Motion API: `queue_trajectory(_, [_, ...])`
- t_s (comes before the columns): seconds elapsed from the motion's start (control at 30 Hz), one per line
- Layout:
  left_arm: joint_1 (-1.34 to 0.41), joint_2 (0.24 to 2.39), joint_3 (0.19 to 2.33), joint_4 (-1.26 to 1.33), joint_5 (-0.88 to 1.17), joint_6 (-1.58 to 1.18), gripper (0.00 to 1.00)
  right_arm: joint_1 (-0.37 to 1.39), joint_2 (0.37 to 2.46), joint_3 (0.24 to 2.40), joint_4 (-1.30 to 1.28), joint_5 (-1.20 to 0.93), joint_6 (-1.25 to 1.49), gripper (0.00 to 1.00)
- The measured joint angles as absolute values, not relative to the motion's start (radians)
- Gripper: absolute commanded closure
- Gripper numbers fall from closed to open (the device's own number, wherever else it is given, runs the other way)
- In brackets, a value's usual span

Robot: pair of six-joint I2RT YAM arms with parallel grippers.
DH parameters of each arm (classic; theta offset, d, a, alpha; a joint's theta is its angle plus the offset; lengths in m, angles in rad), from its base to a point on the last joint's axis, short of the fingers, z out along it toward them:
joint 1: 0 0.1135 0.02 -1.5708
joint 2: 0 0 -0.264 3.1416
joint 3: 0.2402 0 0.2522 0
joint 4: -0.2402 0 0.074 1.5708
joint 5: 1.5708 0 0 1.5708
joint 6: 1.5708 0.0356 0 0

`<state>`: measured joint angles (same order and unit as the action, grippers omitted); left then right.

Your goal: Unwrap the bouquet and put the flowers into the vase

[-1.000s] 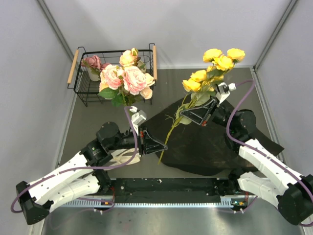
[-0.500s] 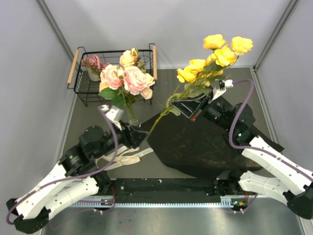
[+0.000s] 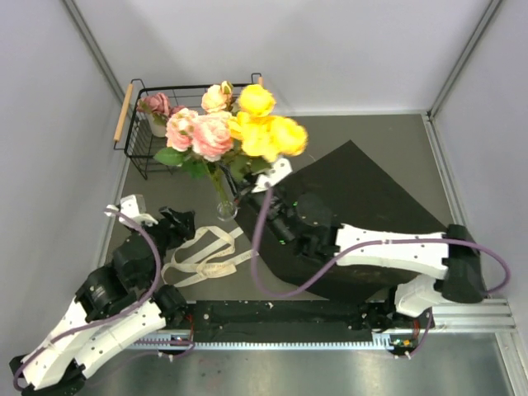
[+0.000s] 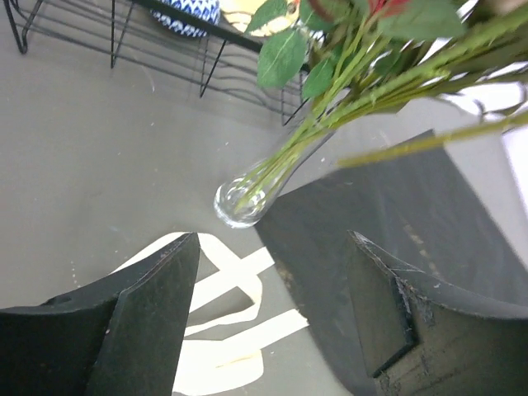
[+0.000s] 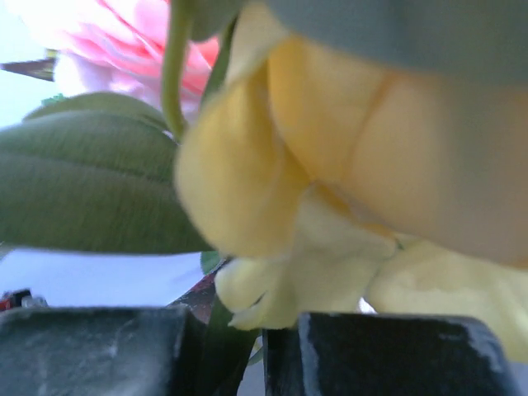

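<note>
One vase [image 3: 224, 210] of clear glass stands upright on the grey bench [image 3: 371, 132]. One bunch of pink flowers [image 3: 202, 132] is in it. I count two big pink roses and one peach rose above them. The left wrist view shows several green stems going down to the bottom of the vase.

Just to the right of the pink heads, above the vase, is one bunch of yellow flowers [image 3: 266, 132] with at least three large heads. The right tool [image 5: 243, 330] is under these heads, a little right of the vase. Its two fingers are pressed together on the green of the yellow flowers. I cannot tell if the yellow stems are already inside the vase mouth.

The left tool [image 4: 274, 243] is to the near left of the vase and well apart from it. Its two fingers stand wide apart with nothing between them.

One sheet of black paper [image 3: 363, 206] lies flat to the right of the vase, and its edge comes up to the vase foot. One cream ribbon [image 3: 202, 256] lies in loops in front of the vase, slightly to the left. One black wire basket [image 3: 157, 140] stands behind the vase to the left. In it are some small pink blooms [image 3: 155, 106] and one blue-patterned bowl [image 4: 188, 10].
</note>
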<state>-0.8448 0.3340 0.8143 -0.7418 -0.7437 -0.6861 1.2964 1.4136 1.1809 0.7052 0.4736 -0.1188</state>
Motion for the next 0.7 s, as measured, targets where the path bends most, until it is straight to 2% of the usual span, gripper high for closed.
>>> queue_trajectory(0.17, [-0.845,0.415,0.760,-0.749,-0.749,-0.706,0.16,1.332,1.550,1.290,0.775,0.605,-0.300,1.00])
queue_trajectory(0.3, [-0.838,0.476,0.674,-0.664,-0.720,-0.699,0.16,1.333,1.567,1.292,0.825,0.661,-0.368,1.00])
queue_trajectory(0.5, [-0.776,0.495,0.472,-0.373,-0.640,-0.568,0.14,1.333,1.562,1.306,0.844,0.691,-0.374,1.00])
queue_trajectory(0.7, [-0.651,0.606,0.361,-0.014,-0.534,-0.424,0.19,1.333,1.525,1.305,0.788,0.704,-0.299,1.00])
